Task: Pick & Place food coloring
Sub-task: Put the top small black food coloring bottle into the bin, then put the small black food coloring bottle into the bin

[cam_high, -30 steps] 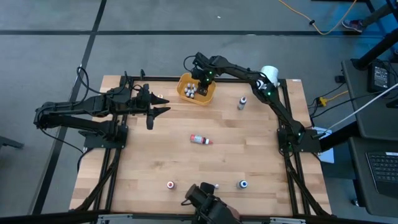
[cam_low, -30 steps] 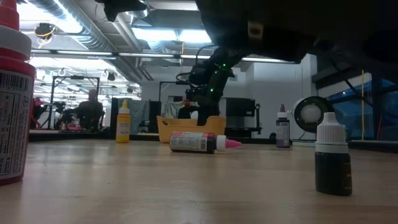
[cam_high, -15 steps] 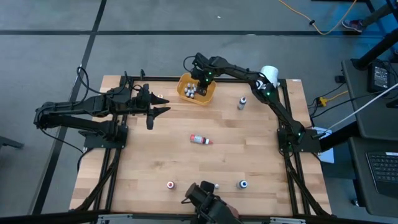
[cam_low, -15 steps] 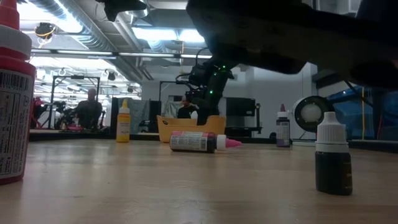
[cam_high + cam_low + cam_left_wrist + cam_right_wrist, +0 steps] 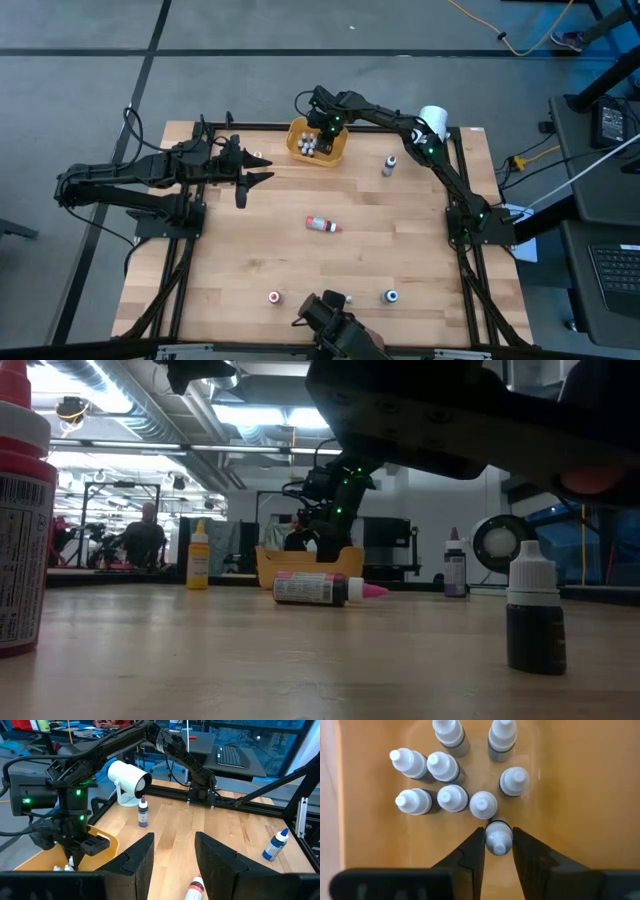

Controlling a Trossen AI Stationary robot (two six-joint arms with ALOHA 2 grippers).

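Note:
An orange bowl [image 5: 337, 156] at the table's far edge holds several tiny white-capped food coloring bottles [image 5: 452, 797], standing upright. My right gripper [image 5: 498, 831] reaches down into the bowl [image 5: 560, 795], shut on one more such bottle [image 5: 498, 839] beside the cluster. My left gripper [image 5: 173, 851] hangs open over the table's left part, its fingers level and nothing between them. More food coloring is out on the table: a pink-tipped bottle [image 5: 322, 224] on its side in the middle and a purple-topped one [image 5: 388, 165] upright right of the bowl. My right gripper pinches the small bottle between its two fingers, at the white cap and shoulder [image 5: 498, 833]. The fingers come from above, pointing steeply down into the bowl. The bottle is upright, close to the others; whether its base rests on the bowl's floor I cannot tell.
A big white cylinder [image 5: 433, 120] lies at the far right corner. Near the front edge stand a red-topped bottle [image 5: 274, 296] and a blue-topped one [image 5: 391, 295]. A yellow bottle [image 5: 199, 557] stands near the left gripper. A dark device [image 5: 330, 322] sits at the front edge.

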